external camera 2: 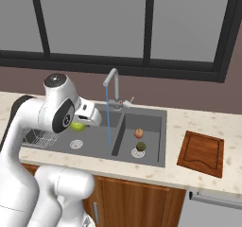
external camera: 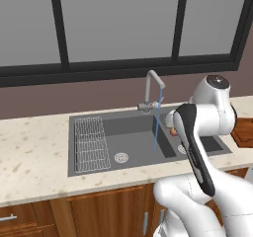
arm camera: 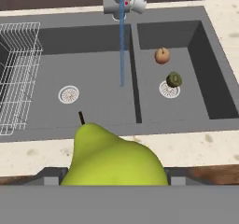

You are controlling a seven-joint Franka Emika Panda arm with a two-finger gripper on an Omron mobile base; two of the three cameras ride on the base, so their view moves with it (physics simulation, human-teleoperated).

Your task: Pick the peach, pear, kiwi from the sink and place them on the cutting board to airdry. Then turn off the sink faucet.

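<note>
My gripper point(arm camera: 113, 180) is shut on the pear point(arm camera: 114, 158), a yellow-green fruit with a dark stem, held above the front edge of the sink point(arm camera: 98, 104). From the right base view the pear point(external camera 2: 78, 126) hangs under my hand over the left basin. The reddish-orange peach point(arm camera: 162, 55) and the dark kiwi point(arm camera: 174, 79) lie in the right basin, the kiwi on the drain. The sink faucet point(external camera 2: 112, 86) runs a thin blue stream point(external camera 2: 108, 122). The cutting board point(external camera 2: 201, 152) lies bare on the counter, right of the sink.
A wire rack point(arm camera: 16, 73) fills the left end of the left basin. A divider wall point(arm camera: 135, 78) splits the two basins. My own arm point(external camera: 195, 147) blocks the right basin in the left base view. A window wall stands behind the counter.
</note>
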